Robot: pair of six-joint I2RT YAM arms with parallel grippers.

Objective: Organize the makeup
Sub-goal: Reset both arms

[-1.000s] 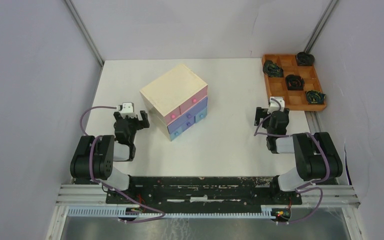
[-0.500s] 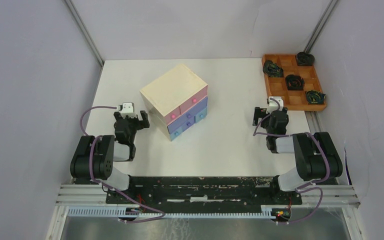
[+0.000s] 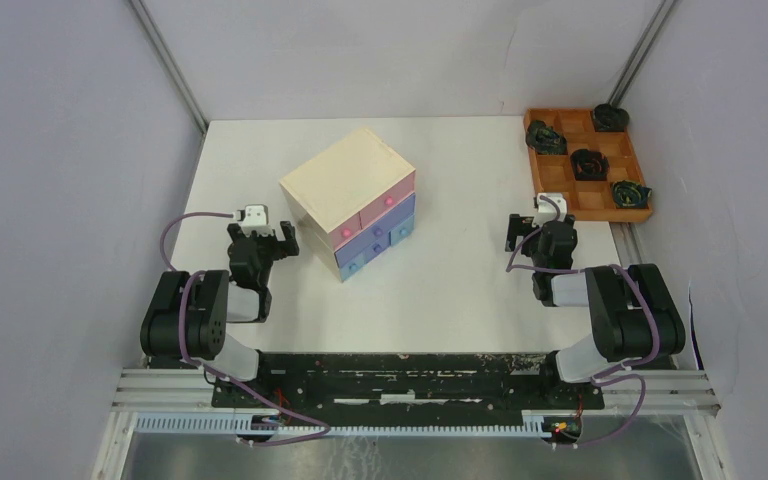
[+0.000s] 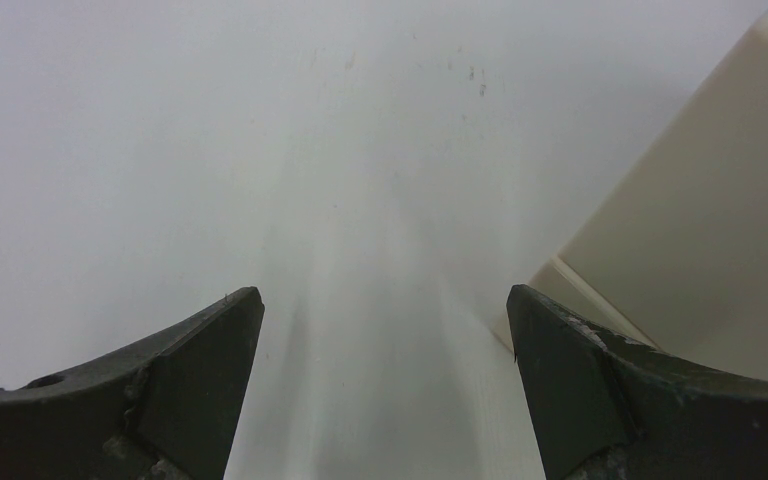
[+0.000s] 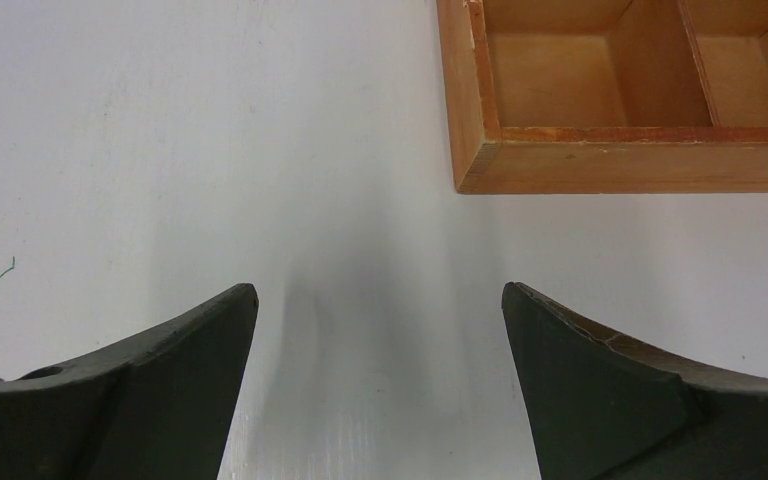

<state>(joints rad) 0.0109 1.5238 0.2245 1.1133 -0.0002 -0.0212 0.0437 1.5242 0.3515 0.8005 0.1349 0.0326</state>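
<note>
The white worktop (image 3: 460,285) carries two things, well apart. A pale wooden chest (image 3: 345,180) with pink and blue drawer fronts stands near its middle, turned at an angle to the edges. An orange-brown wooden grid tray (image 3: 600,213) lies flat in the far right corner.

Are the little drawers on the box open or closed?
Closed. The pink and blue drawers sit flush in the wooden chest; none sticks out.

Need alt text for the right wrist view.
The right hand hangs open and empty over a white table. At the frame's upper right is the corner of an orange-brown wooden tray, its two visible compartments empty.
</note>
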